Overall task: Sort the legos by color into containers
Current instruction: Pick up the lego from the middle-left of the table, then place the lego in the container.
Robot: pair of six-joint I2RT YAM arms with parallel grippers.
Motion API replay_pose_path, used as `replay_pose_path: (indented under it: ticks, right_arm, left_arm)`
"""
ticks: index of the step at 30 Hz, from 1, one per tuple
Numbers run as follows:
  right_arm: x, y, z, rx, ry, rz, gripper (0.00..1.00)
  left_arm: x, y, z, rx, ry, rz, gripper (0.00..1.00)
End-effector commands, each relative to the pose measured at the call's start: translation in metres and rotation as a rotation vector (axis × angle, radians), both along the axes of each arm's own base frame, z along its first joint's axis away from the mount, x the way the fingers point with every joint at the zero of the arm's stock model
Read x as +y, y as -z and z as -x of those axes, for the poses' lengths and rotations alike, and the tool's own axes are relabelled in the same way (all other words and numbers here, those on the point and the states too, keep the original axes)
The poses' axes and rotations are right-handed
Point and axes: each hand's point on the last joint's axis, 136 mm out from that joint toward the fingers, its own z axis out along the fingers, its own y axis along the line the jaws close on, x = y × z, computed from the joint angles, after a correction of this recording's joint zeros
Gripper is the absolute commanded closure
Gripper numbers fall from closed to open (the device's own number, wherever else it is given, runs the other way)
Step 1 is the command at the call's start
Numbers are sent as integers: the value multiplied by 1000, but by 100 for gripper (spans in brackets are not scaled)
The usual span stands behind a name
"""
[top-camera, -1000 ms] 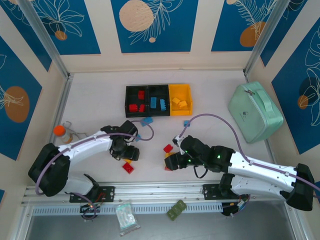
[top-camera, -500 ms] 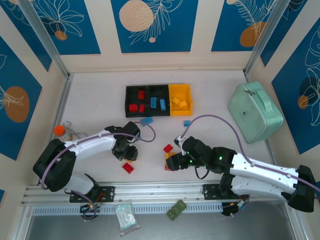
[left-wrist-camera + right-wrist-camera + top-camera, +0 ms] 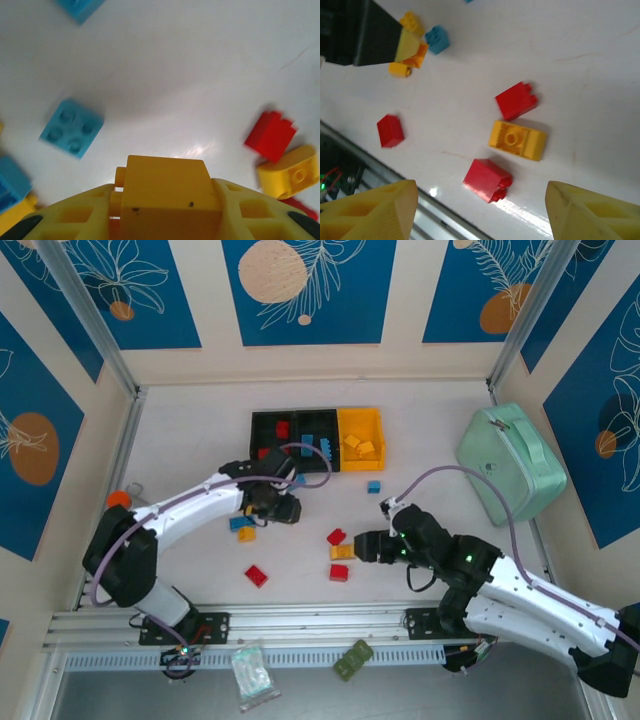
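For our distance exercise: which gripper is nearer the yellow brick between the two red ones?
Right. The right gripper hangs just beside the yellow brick; the left gripper is farther off, nearer the bins.

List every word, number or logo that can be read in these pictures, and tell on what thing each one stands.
None: no word, number or brand can be read here.
Small dark mark on the mint-green case: too small to read.
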Motion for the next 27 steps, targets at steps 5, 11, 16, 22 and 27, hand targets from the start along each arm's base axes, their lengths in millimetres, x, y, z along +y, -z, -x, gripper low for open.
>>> replay_pose_path:
  ticks: [5, 11, 16, 22, 27]
  right_arm:
    - [-35, 7, -13, 54, 169, 19, 32]
    - [-49, 8, -20, 84, 245, -2, 33]
    - [-55, 10, -16, 91, 261, -8, 33]
    - [-64, 14, -8, 98, 282, -7, 33]
    - [-67, 15, -7, 105, 291, -13, 34]
  left_arm:
    - [-58, -24, -33, -22, 24, 108, 66]
    - [-94, -34, -71, -57, 24, 116, 65]
    - [-124, -42, -108, -102, 44, 98, 65]
    - [-145, -47, -147, -164, 64, 47, 65]
    - [-160, -45, -168, -210, 83, 39, 65]
